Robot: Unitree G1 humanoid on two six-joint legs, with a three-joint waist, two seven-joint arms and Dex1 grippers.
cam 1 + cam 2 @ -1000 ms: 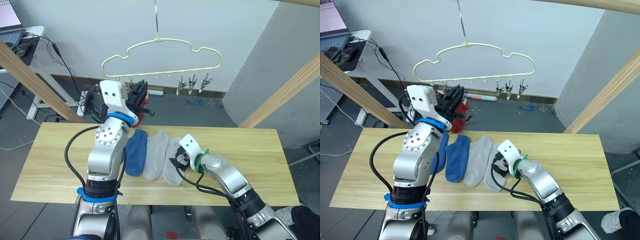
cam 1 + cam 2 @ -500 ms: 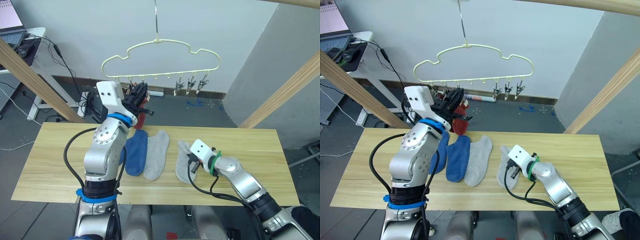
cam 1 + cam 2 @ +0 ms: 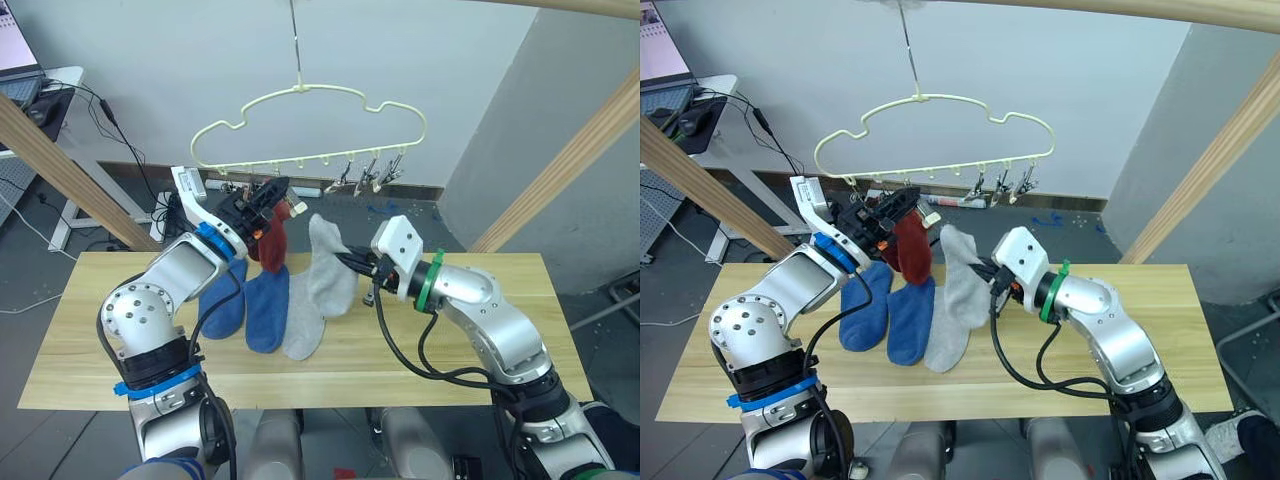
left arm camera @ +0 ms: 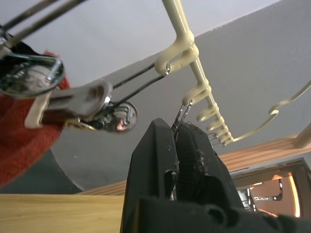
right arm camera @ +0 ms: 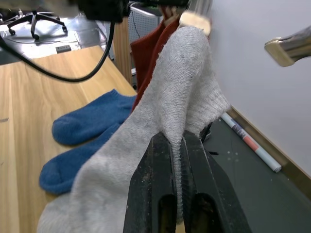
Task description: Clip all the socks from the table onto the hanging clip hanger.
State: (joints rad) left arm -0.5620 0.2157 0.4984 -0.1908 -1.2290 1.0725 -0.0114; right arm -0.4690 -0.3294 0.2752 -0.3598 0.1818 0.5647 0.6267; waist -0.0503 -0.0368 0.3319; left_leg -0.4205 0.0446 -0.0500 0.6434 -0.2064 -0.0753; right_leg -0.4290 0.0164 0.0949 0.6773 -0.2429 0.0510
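Grey knit is pinched tight in the right end effector (image 5: 176, 145), which lifts a light grey sock (image 3: 330, 270) toward the clip hanger (image 3: 305, 125). The left end effector (image 4: 177, 145) is closed on a metal clip (image 4: 181, 114), probably squeezing it open. Other socks (image 3: 255, 310) lie on the tabletop (image 3: 90, 330).

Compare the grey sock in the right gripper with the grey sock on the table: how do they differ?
The held grey sock is lifted off the table and hangs draped from the right gripper; the other grey sock lies flat on the wood, ungripped. The held one is folded at the pinch; the lying one is stretched out. Both are light grey knit.
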